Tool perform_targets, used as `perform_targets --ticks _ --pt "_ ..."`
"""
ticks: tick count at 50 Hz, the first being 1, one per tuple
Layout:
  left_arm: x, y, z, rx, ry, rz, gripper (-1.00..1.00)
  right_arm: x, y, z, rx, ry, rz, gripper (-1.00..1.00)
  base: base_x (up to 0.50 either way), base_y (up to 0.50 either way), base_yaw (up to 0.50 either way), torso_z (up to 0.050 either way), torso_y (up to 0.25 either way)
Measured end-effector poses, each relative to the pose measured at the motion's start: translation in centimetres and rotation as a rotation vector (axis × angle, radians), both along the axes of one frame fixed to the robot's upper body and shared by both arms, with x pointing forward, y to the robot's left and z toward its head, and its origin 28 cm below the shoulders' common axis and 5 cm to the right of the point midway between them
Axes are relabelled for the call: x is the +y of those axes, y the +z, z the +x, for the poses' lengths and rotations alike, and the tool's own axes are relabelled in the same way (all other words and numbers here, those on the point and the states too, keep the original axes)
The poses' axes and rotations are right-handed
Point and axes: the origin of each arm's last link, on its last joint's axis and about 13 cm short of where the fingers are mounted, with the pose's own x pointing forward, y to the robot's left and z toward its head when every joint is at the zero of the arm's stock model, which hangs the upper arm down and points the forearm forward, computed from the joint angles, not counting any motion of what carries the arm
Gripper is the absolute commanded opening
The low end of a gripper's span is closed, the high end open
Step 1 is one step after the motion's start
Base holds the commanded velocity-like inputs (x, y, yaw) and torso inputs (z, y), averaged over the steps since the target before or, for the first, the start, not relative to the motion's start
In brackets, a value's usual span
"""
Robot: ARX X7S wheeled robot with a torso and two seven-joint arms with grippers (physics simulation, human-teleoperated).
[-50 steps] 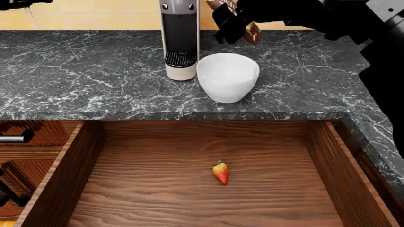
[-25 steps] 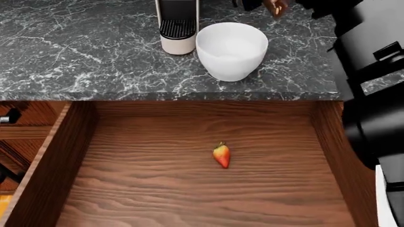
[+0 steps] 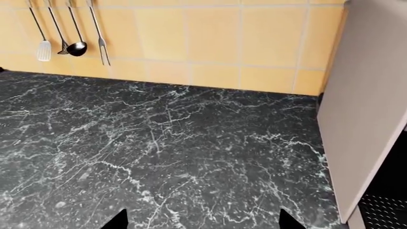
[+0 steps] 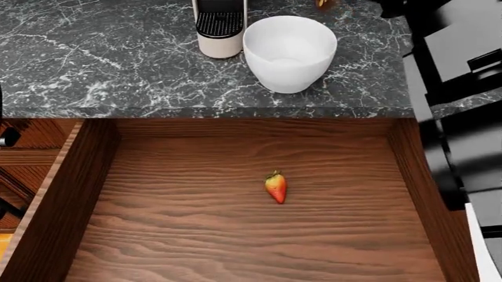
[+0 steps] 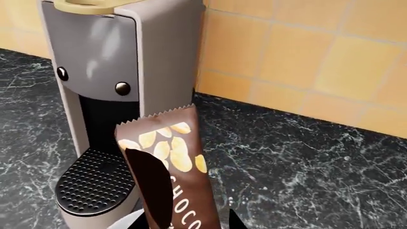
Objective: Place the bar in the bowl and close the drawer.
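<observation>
My right gripper [image 5: 184, 222] is shut on the bar [image 5: 170, 177], a brown wrapper with tan specks, held upright in front of the coffee machine [image 5: 114, 90]. In the head view only the bar's tip [image 4: 323, 3] shows at the top edge, just beyond the white bowl [image 4: 288, 50]. A sliver of the bowl's rim [image 5: 127, 221] shows below the bar. The drawer [image 4: 93, 176] stands wide open below the counter, its handle out of view. My left gripper [image 3: 202, 222] is open over bare counter with nothing between its fingertips.
A red strawberry [image 4: 276, 187] lies on the drawer floor. The coffee machine [image 4: 220, 26] stands right beside the bowl. My black right arm [image 4: 451, 70] fills the right side. Utensils [image 3: 64, 33] hang on the tiled wall. A silver handle [image 4: 8, 138] sticks out at left.
The head view has tilted down toward the drawer, so bowl and machine sit higher in it. The right gripper with the bar has slipped almost past the top edge.
</observation>
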Motion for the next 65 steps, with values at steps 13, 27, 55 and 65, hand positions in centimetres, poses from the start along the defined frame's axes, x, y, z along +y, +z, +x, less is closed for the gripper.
perform_targets --ticks 13,27,55,65 --pt "0.1 -0.1 0.0 -0.002 0.008 -0.005 1.0 0.3 -0.6 0.3 0.004 0.023 0.072 -1.0 0.0 0.0 0.0 0.0 0.0" --pt "0.2 -0.1 0.0 -0.002 -0.004 -0.009 1.0 0.5 -0.5 0.3 -0.005 0.046 0.11 -1.0 0.0 0.0 0.0 0.004 -0.187" --pt "0.3 -0.1 0.0 -0.005 0.001 -0.009 1.0 0.9 -2.2 0.9 0.012 0.045 0.163 -1.0 0.0 0.0 0.0 0.0 0.0" --pt "0.4 -0.3 0.1 -0.003 0.006 -0.008 1.0 0.9 -2.9 1.2 -0.004 0.027 0.188 -1.0 0.0 0.0 0.0 0.0 0.0"
